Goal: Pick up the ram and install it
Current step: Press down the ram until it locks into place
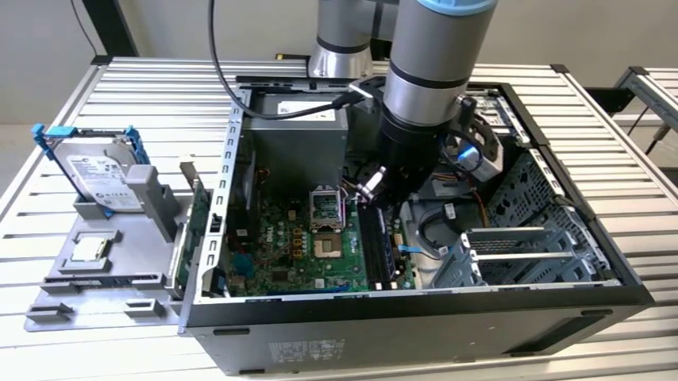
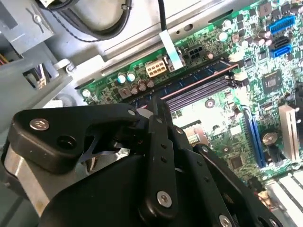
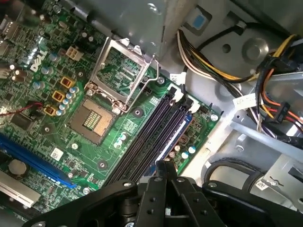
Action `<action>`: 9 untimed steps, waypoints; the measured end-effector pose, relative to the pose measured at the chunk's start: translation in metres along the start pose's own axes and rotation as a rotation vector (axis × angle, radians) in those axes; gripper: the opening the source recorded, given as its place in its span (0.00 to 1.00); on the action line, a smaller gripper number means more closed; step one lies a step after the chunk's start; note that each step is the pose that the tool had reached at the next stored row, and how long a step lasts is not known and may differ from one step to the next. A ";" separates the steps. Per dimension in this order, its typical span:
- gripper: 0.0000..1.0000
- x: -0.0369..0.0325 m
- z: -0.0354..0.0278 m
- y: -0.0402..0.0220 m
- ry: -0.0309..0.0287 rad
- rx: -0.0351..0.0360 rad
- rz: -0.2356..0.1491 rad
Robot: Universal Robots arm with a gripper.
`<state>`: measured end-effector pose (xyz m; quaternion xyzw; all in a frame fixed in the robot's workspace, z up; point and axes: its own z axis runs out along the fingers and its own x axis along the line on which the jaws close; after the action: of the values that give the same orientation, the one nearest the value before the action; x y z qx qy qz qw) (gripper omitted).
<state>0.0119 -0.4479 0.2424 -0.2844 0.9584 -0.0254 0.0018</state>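
Install step: your gripper hangs over the slots, fingers pinched on the ram, which stands in a slot. Next: press evenly.

We logged, beside the open computer case: hard drive in blue bracket, small square chip, grey tray.

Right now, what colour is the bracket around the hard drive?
Blue; the bracket around the hard drive shows best in the exterior view.
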 end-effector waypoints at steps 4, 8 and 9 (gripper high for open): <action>0.00 0.0005 0.0009 0.0003 -0.0013 0.0006 -0.031; 0.00 0.0005 0.0012 0.0005 -0.0043 0.0008 -0.085; 0.00 0.0005 0.0013 0.0005 -0.0048 0.0009 -0.095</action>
<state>0.0112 -0.4478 0.2411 -0.3295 0.9438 -0.0252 0.0030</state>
